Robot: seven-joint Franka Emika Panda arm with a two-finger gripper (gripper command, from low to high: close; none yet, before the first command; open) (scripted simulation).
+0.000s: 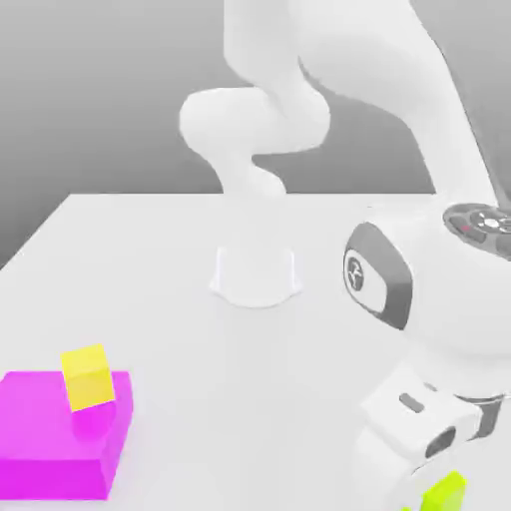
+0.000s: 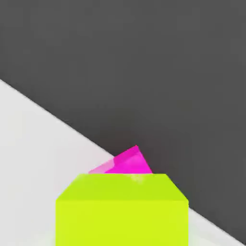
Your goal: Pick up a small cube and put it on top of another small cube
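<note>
The small lime yellow-green cube [image 1: 445, 493] lies at the bottom right of the exterior view, partly covered by my gripper [image 1: 429, 467], whose white hand hangs right over it. From the hand view the same lime cube [image 2: 121, 210] sits very close, showing its top and one side face. A warmer yellow cube [image 1: 88, 377] rests tilted on the flat magenta block [image 1: 55, 444] at the exterior view's left. A corner of another, small magenta cube [image 2: 127, 162] peeks out behind the lime cube in the hand view.
The white tabletop [image 1: 200, 329] stretches between the magenta block and my hand. The arm's round base [image 1: 256, 271] stands at the middle back, and the bulky arm links [image 1: 439, 289] lean over the exterior view's right side.
</note>
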